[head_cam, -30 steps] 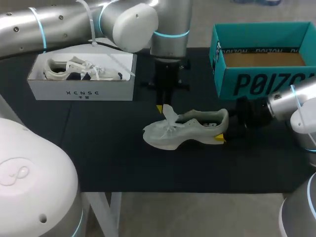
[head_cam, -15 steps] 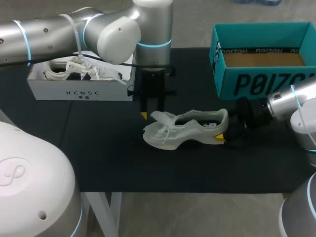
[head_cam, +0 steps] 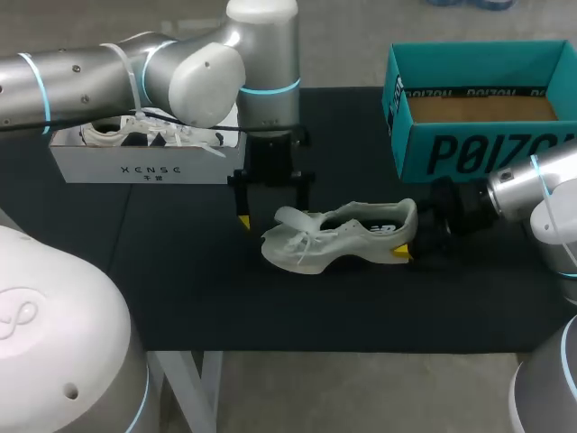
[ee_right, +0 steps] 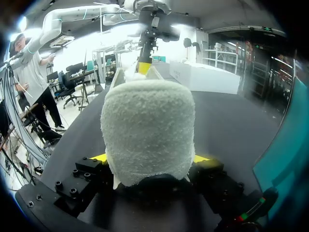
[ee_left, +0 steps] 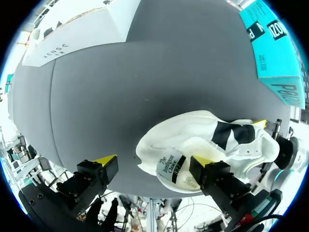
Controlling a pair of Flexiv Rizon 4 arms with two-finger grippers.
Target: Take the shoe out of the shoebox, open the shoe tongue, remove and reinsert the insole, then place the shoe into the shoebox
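A pale grey-white shoe (head_cam: 352, 239) stands upright on the black table (head_cam: 180, 271), toe toward my left arm. Its tongue (head_cam: 293, 218) is folded out over the laces. My left gripper (head_cam: 272, 212) hangs just above the toe end, open wide. In the left wrist view the tongue (ee_left: 170, 166) lies by one finger of my left gripper (ee_left: 153, 162), the other finger standing clear of it. My right gripper (head_cam: 410, 236) is shut on the shoe's heel. The fuzzy heel (ee_right: 147, 125) fills the space between the fingers of my right gripper (ee_right: 152, 159). The teal shoebox (head_cam: 451, 153) stands open at the back right.
A white box (head_cam: 149, 167) holding another shoe (head_cam: 149, 131) stands at the back left, close behind my left arm. The teal shoebox (ee_left: 270, 48) sits just beyond my right arm. Bare black tabletop lies in front of the shoe.
My left gripper has opened and let go of the tongue, shifting left and toward the front. The tongue, held upright before, now lies folded over the laces. My right gripper has kept still.
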